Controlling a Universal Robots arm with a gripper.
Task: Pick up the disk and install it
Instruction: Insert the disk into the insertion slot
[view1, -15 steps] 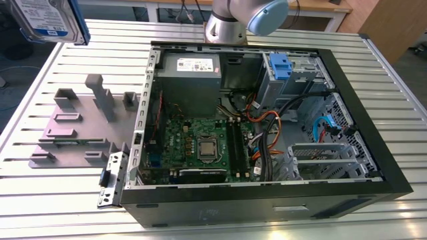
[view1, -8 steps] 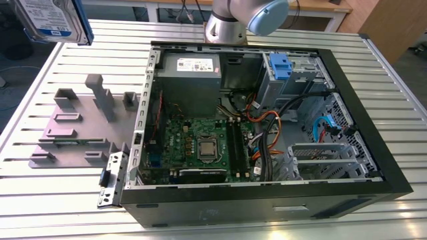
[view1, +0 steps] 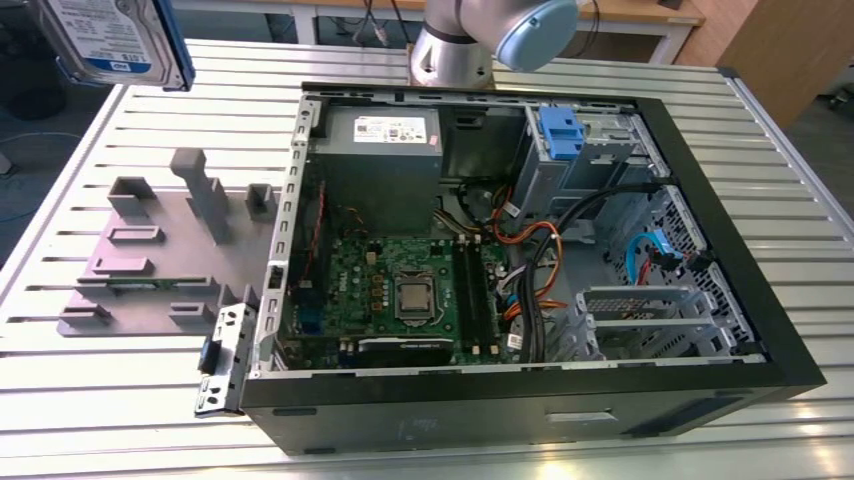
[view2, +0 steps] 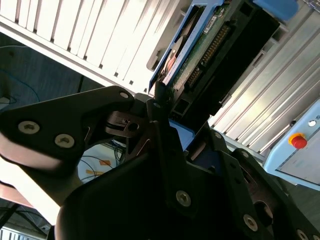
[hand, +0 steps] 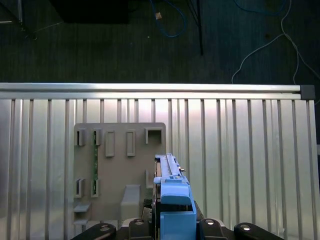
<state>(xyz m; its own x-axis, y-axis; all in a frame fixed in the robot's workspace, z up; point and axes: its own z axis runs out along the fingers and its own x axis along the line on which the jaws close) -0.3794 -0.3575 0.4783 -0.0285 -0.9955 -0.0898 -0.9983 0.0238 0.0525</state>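
The pincer (view2: 175, 112) was seen clenched on one end of the disk (view2: 200, 57), so that the rest of it stood out free beyond the grip. This hold was judged to leave the far end unobstructed for sliding into a slot. In the second wrist view the disk was shown edge-on: a silver-grey body, a green circuit board with a row of connector pins on one face, and blue rails along the edges. In the exterior view a white-and-blue label was shown on its other face. It was held in the air, clear of the posts of the stand (hand: 115, 165) beneath it, close to the bench (hand: 250, 150) edge at the exterior view's left. Further off, the case (view1: 534, 395) was laid on its side and open, presumably so that the blue bay (view1: 561, 130) near its far corner could be reached from above.
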